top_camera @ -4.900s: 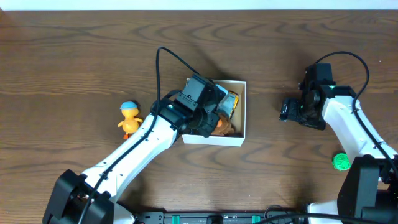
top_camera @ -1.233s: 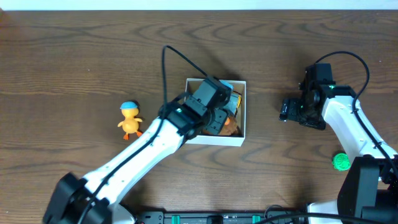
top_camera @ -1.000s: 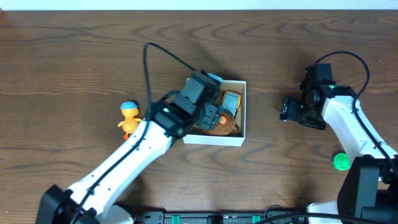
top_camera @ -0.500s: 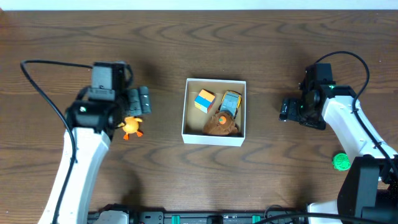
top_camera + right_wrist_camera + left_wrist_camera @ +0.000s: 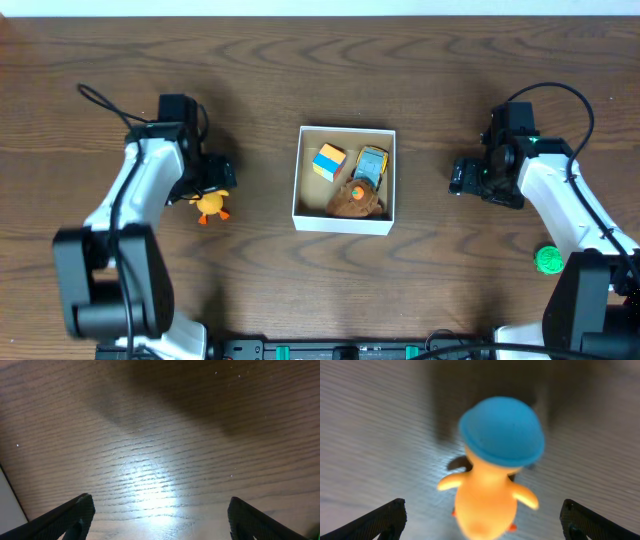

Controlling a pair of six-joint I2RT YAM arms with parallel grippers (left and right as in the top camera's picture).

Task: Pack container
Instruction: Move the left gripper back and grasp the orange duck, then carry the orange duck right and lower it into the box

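L claw [image 5: 482, 520] spread wide astride orange duck [image 5: 490, 495] w/ blue cap [image 5: 501, 430], not touching it. R claw [image 5: 161, 519] also spread, over wood table [image 5: 150, 460]. Container [image 5: 342, 225] sits mid-table, right of duck, three toys [image 5: 355, 198] inside.

Counter [image 5: 450, 60] is seen as dark brown wood grain. Container [image 5: 343, 227]: white walls, tan-brown bottom. Inside it: blue-orange cube [image 5: 329, 161], yellow and pale-blue toy [image 5: 371, 163], brown toy [image 5: 355, 200]. Left duck [image 5: 487, 500]: orange-yellow, blue cap [image 5: 501, 430]. Near-right ball [image 5: 547, 260]: green.
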